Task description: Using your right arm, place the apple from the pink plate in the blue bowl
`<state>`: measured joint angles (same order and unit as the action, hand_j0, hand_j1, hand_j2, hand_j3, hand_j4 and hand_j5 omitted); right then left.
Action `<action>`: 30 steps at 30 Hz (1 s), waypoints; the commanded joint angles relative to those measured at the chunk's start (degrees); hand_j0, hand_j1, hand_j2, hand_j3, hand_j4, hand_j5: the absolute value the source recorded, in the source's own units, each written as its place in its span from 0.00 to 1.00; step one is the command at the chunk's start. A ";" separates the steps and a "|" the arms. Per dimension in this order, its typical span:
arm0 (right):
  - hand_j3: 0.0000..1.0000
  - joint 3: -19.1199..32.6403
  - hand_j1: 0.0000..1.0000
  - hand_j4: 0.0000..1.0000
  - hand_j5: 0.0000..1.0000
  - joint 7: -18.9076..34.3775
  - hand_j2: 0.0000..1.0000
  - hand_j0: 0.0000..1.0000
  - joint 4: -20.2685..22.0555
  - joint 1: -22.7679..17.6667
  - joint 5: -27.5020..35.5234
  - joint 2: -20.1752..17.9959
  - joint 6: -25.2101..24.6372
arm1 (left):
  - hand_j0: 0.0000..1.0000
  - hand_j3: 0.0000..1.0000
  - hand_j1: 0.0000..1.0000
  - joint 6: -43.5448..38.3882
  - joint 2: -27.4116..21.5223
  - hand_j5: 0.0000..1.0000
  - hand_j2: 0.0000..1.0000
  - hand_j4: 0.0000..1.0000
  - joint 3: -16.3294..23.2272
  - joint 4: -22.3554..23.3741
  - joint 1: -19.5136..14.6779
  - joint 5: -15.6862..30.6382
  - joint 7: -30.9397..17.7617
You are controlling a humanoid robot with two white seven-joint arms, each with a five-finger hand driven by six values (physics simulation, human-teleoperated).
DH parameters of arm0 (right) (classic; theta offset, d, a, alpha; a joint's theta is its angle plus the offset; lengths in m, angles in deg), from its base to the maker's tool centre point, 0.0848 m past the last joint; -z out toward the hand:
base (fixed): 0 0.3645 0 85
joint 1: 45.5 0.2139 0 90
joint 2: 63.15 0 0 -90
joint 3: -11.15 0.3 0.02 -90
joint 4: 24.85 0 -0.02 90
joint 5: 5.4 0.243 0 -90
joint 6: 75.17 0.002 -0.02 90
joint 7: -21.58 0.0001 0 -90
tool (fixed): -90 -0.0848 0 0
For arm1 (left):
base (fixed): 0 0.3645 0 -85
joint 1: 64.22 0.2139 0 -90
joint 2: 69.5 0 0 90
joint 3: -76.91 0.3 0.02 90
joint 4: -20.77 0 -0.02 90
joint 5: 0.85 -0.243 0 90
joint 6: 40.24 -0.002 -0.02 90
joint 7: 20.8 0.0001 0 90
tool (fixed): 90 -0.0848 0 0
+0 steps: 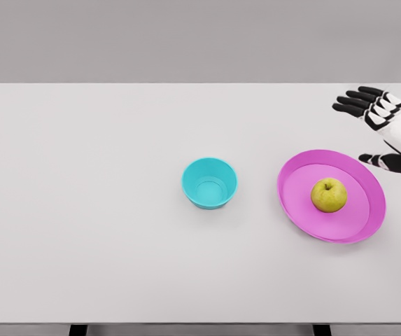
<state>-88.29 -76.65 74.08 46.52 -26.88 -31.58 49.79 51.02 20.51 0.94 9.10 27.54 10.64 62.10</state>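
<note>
Table [116,231]: lying white and bare beneath a grey wall.
Apple [328,194]: sitting on pink plate [368,217], right of blue bowl [209,183].
Right hand [385,129]: hovering beyond the plate, fingers spread, holding nothing.

you're looking at the right hand [385,129] only: a white shell covers its back and the finger segments, with black joints between them, black fingertips, and a black thumb with a white band.

We have one head view, looking steeply down from above onto the flat white table [102,245], filling most of the frame.
</note>
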 commanded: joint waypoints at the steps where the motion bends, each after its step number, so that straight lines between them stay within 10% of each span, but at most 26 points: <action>1: 1.00 -0.48 1.00 1.00 1.00 -0.12 1.00 1.00 -0.05 0.00 0.39 -0.02 0.04 | 1.00 1.00 1.00 -0.03 0.00 1.00 1.00 1.00 -0.06 -0.01 0.00 0.02 -0.01; 5: 1.00 0.04 1.00 1.00 1.00 0.14 1.00 1.00 -0.05 -0.53 0.65 -0.81 0.04 | 1.00 1.00 1.00 -0.03 0.00 1.00 1.00 1.00 -0.06 -0.10 0.00 0.02 -0.01; 8: 1.00 2.42 1.00 1.00 1.00 27.37 1.00 1.00 1.53 2.10 1.00 -0.90 0.04 | 1.00 1.00 1.00 -0.03 0.00 1.00 1.00 1.00 -0.06 -0.01 0.00 0.02 -0.01; 14: 1.00 2.15 1.00 1.00 1.00 43.23 1.00 1.00 1.62 6.68 2.41 -0.81 0.04 | 1.00 1.00 1.00 -0.03 0.00 1.00 1.00 1.00 -0.06 -0.01 0.00 0.02 -0.01; 30: 1.00 -10.06 1.00 1.00 1.00 43.23 1.00 1.00 -0.49 12.92 2.59 1.65 0.04 | 1.00 1.00 1.00 0.06 0.00 1.00 1.00 1.00 0.03 -0.01 0.00 0.02 -0.01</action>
<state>-97.07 -33.42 74.23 59.44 -24.58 -29.98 49.98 51.03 20.51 0.94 9.08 27.54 10.64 62.10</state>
